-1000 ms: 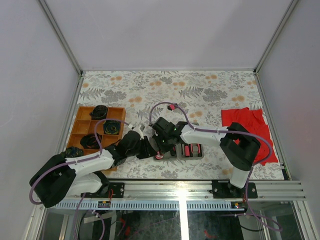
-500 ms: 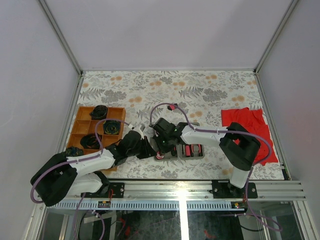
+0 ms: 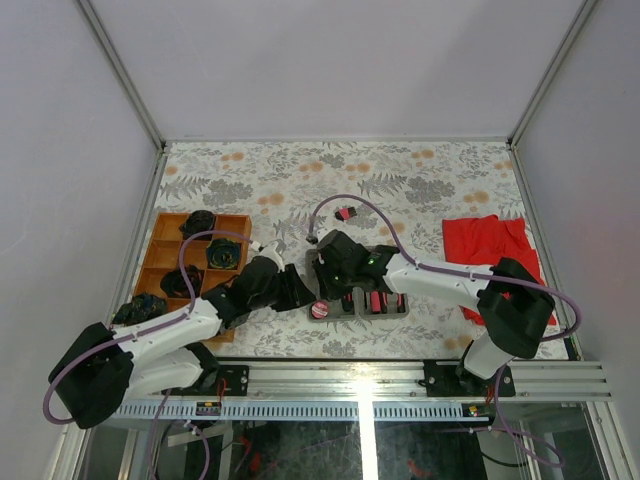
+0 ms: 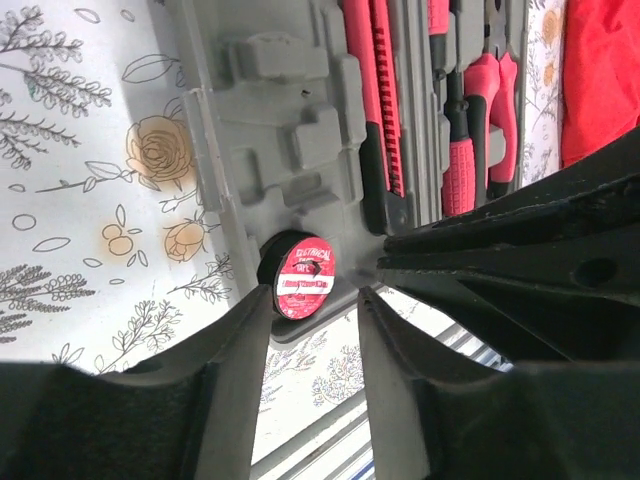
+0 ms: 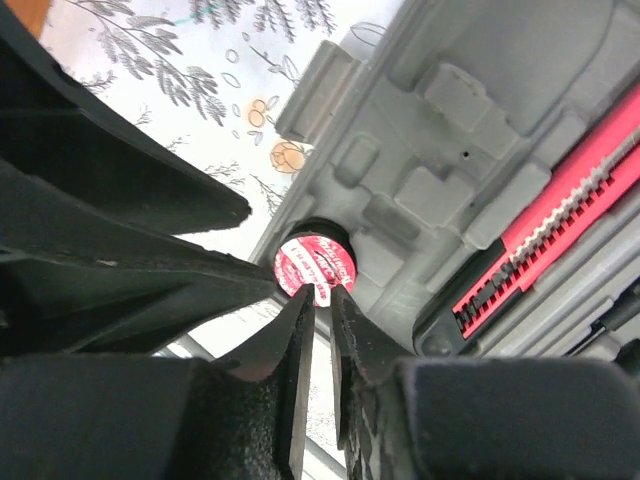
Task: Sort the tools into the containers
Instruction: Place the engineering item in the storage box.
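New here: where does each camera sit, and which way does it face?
Top external: above and behind, looking down; left arm, right arm, grey case, wooden tray.
Left wrist: on the left arm, past the left gripper at the tape roll.
Right wrist: on the right arm, past the right gripper at that roll.
Shared: roll and case, in all three.

A crumpled red cloth (image 3: pixel 488 243) lies at the right side of the floral-patterned tabletop (image 3: pixel 300 175). Pale wall panels (image 3: pixel 330 60) enclose it, and a metal rail (image 3: pixel 330 378) runs along its near edge.
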Robot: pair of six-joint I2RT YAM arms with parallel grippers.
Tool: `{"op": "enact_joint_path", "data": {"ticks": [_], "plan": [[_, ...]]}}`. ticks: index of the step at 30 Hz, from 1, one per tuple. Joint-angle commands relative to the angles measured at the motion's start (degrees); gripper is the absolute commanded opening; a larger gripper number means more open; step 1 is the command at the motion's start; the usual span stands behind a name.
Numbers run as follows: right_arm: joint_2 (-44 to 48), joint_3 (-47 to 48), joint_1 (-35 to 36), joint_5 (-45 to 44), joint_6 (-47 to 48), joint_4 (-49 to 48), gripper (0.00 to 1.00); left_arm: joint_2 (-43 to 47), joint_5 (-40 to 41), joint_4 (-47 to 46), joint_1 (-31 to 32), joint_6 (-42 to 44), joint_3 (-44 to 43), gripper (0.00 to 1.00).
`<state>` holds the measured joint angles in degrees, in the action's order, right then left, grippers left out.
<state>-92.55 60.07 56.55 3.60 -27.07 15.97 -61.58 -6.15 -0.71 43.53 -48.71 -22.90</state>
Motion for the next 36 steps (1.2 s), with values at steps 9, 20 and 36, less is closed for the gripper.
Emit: {"op": "enact_joint_path", "data": {"ticks": [9, 20, 36], "plan": [[-1.19, -3.2, -2.05, 2.08, -1.8, -4.51, 0.22, -5.4, 1.92, 1.21, 0.41, 1.6, -1.11, 0.48], [-4.24, -3.91, -2.46, 6.85, -1.32, -5.77, 0.2, -9.02, 0.36, -2.36, 0.42, 1.12, -0.2, 0.41], [-6.69, -4.06, -3.03, 7.25, -1.32, -6.19, 0.09, -10.89, 0.17, -3.6, 0.46, 0.83, -0.03, 0.27]]}}
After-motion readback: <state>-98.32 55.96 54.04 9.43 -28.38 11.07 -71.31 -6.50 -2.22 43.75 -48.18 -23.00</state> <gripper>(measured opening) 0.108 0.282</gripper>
